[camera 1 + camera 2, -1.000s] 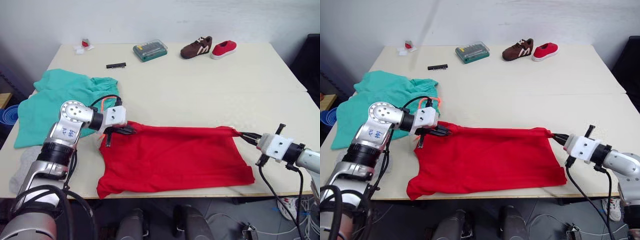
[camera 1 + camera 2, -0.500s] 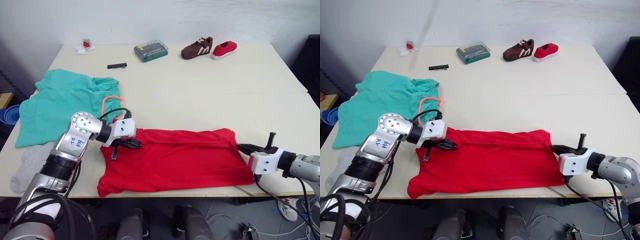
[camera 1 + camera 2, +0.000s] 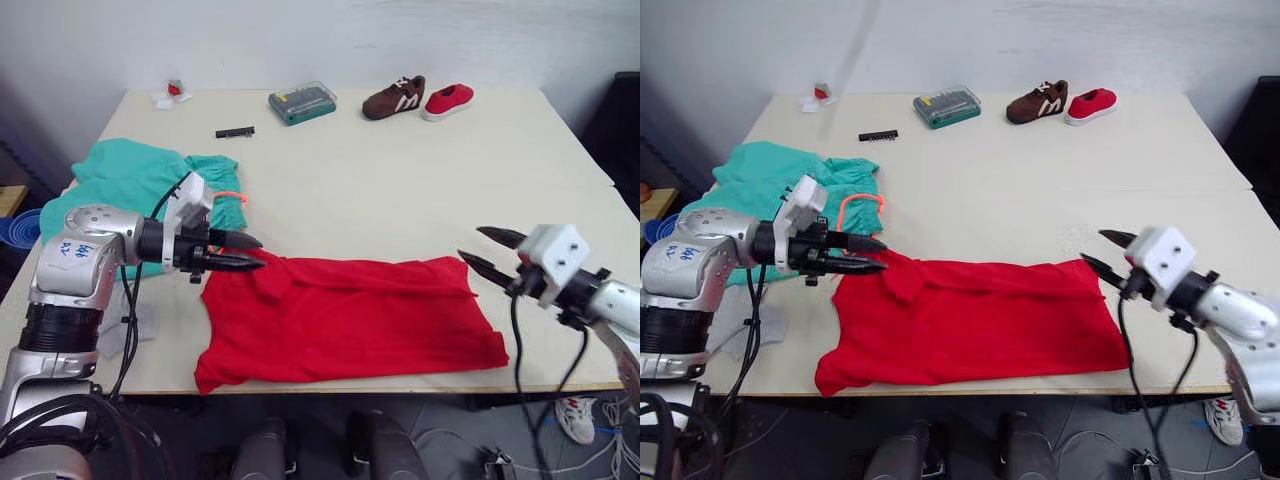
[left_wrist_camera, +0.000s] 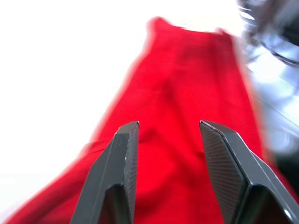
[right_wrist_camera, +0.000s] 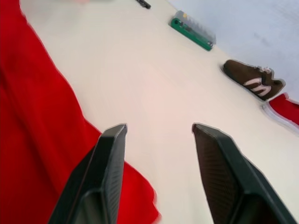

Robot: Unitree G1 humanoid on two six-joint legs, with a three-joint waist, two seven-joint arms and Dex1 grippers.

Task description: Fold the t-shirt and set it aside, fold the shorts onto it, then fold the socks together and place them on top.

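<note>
Left eye view, t-shirt (image 3: 350, 320) flat between both released fingers (image 3: 240, 240) (image 3: 495, 235), seemingly untouched.

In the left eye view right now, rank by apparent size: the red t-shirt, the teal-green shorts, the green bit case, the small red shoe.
1. Bright red cloth t-shirt, largest.
2. Teal-green cloth shorts, partly behind the left arm.
3. Green plastic bit case and small red shoe: alike, and farthest from the camera, so unranked.
</note>
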